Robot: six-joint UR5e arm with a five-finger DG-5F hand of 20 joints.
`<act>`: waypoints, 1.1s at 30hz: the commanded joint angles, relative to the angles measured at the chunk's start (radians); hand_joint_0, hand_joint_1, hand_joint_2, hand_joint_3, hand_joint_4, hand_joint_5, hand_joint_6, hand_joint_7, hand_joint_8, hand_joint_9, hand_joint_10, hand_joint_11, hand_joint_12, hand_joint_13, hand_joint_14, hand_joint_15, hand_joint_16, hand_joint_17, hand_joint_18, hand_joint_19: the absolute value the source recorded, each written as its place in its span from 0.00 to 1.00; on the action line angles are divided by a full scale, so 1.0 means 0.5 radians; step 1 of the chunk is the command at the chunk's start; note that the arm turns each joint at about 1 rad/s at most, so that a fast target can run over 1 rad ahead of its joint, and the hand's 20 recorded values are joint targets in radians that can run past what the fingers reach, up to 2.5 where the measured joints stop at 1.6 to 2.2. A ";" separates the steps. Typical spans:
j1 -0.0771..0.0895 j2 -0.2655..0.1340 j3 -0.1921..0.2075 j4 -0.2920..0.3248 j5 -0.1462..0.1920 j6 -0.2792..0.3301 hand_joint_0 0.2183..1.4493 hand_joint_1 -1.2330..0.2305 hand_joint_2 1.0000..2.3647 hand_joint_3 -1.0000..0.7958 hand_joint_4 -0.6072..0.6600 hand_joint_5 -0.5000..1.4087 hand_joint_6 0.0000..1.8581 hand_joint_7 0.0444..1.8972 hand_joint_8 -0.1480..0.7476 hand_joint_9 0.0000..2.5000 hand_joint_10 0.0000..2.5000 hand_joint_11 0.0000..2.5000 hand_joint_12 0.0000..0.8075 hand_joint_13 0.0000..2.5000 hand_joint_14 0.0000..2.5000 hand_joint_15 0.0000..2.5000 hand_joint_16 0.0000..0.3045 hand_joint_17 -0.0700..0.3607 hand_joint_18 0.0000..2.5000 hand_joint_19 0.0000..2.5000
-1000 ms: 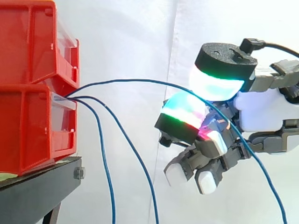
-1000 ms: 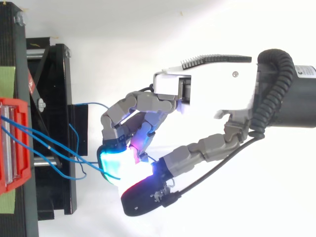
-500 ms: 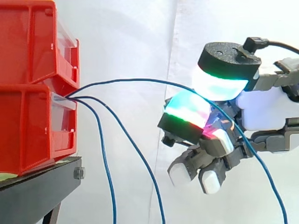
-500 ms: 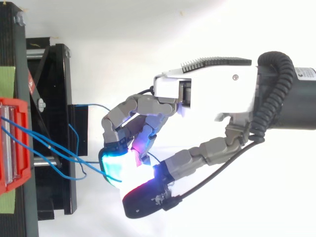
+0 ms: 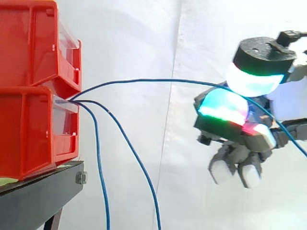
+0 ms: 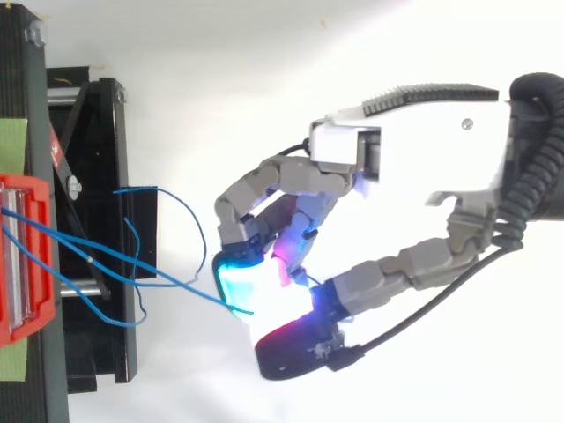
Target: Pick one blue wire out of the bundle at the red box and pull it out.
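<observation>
The robot's grey and white hand (image 6: 414, 163) hangs in the air well apart from the bins, coming in from the right of the side view. Its fingers (image 5: 223, 108) are curled, and the black-backed thumb pad, glowing white and cyan, sits just above a finger pad glowing cyan, green and red. The two pads are pressed together on a thin blue wire (image 5: 144, 80), which is pinched between them. The remaining fingers are folded in below, their white pads pointing down.

From the pinch the thin blue wire runs leftward in a long, shallow arc, hanging free in mid-air, and it dips to the top front edge of the lower red plastic bin (image 5: 29, 134), where its end goes in. On the other side of the pinch the same wire passes in front of the hand and slopes down towards the right edge of the side view.

Two other blue wires (image 5: 139, 163) leave the same spot on the lower red plastic bin, bend over and hang down past the bottom of the side view, clear of the hand.

An upper red plastic bin (image 5: 29, 43) is stacked on the lower one; each has a clear panel at its front. Both rest on a black metal stand (image 5: 38, 201). Behind everything hangs the white curtain (image 5: 134, 43).
</observation>
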 commanded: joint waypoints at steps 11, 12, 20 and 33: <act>0.016 0.193 -0.181 -0.042 0.194 0.097 0.31 0.30 0.01 0.55 0.61 0.21 0.50 0.65 0.64 0.44 0.01 0.30 0.62 0.30 0.01 0.14 0.22 0.52 0.32 0.18; 0.016 0.189 -0.181 -0.038 0.200 0.106 0.31 0.30 0.01 0.55 0.61 0.21 0.50 0.66 0.64 0.44 0.01 0.30 0.62 0.30 0.00 0.14 0.22 0.52 0.32 0.18; 0.019 0.189 -0.181 -0.011 0.240 0.094 0.31 0.30 0.01 0.55 0.61 0.21 0.50 0.65 0.63 0.43 0.01 0.30 0.61 0.30 0.00 0.15 0.22 0.51 0.31 0.18; 0.019 0.189 -0.181 -0.014 0.240 0.091 0.31 0.29 0.01 0.55 0.60 0.21 0.50 0.62 0.63 0.44 0.01 0.30 0.61 0.32 0.00 0.16 0.22 0.52 0.31 0.17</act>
